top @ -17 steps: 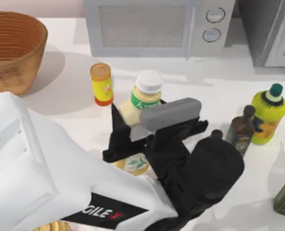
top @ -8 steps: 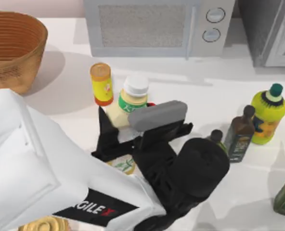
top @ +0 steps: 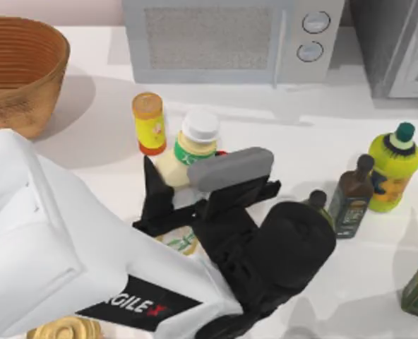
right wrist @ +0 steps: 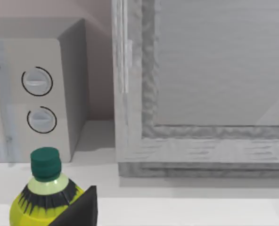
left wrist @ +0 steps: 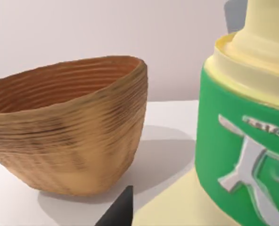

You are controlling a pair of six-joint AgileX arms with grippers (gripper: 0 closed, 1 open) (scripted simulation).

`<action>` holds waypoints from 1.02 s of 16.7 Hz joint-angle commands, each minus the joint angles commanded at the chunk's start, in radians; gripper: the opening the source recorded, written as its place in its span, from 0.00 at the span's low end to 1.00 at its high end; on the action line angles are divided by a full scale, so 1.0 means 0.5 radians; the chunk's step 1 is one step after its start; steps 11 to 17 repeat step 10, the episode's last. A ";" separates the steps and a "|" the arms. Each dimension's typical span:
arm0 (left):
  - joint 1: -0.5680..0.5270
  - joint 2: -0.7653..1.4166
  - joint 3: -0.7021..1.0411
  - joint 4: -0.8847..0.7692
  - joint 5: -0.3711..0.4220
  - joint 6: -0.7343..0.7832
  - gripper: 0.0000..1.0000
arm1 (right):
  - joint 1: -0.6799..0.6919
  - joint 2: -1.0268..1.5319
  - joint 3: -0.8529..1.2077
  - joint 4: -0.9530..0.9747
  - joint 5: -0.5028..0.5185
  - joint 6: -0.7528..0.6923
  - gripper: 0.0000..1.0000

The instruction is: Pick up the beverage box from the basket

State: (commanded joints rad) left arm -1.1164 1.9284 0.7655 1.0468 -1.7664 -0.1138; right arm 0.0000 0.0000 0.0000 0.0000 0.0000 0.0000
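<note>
The left gripper (top: pixel 177 205) sits low over the middle of the table, its dark fingers closed against the body of the beverage box (top: pixel 189 152), one either side below the green collar. The carton is out on the table, well apart from the wicker basket (top: pixel 22 74) at the far left, so it is not in the basket at all. The left wrist view puts the green label right up against the camera, with the basket beyond.

It looks like a stiff, smooth carton, probably moderately heavy if full and a little slippery; the straight-sided body is the safer hold, not the narrow neck or white cap.

One beverage box and one basket. Beside the box stands one small yellow bottle (top: pixel 149 123) with a tan lid. To the right stand one yellow-green bottle (top: pixel 394 169) and three dark bottles (top: pixel 351 194).

The right gripper (right wrist: pixel 78 209) shows one dark fingertip near the yellow-green bottle; whether it is open cannot be told.
</note>
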 joint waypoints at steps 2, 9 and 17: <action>0.000 0.000 0.000 0.000 0.000 0.000 0.83 | 0.000 0.000 0.000 0.000 0.000 0.000 1.00; 0.000 0.000 0.000 0.000 0.000 0.000 1.00 | 0.000 0.000 0.000 0.000 0.000 0.000 1.00; 0.000 0.000 0.000 0.000 0.000 0.000 1.00 | 0.000 0.000 0.000 0.000 0.000 0.000 1.00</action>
